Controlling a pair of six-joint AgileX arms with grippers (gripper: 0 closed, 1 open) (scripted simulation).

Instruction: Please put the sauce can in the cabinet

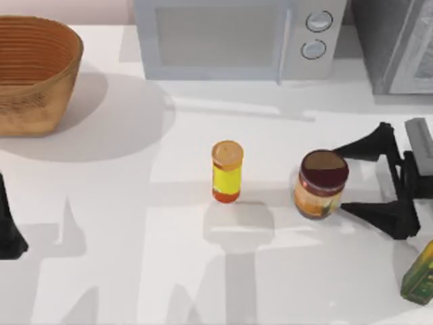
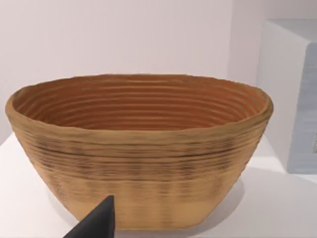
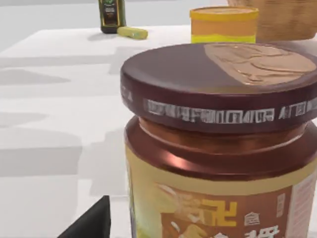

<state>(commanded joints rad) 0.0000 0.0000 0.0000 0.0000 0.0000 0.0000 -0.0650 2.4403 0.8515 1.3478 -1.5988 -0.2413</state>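
1. while the sauce can [image 1: 321, 184] stands upright on the table [image 1: 135, 271], right of centre, the right gripper [image 1: 342, 177] sits just to its right with its two dark fingers spread wide, one toward the far side of the can and one toward the near side.
2. the fingertips reach about level with the can's right edge, so the can lies at the mouth of the released jaws, not yet between them; i see no contact.
3. in the right wrist view the can [image 3: 223, 144] looms directly ahead, its maroon lid flat and its axis vertical, which suits a sideways grasp around the body.
4. the yellow bottle [image 1: 226, 171] stands apart to the can's left, so a short push leftward looks clear.
5. the right arm is plainly the nearer one; the left gripper [image 1: 10, 230] is parked at the table's left edge, facing the basket [image 2: 138, 148], and i cannot tell its finger state.
6. the cabinet [image 1: 396, 44] waits at the far right corner, beside the microwave [image 1: 237, 37].
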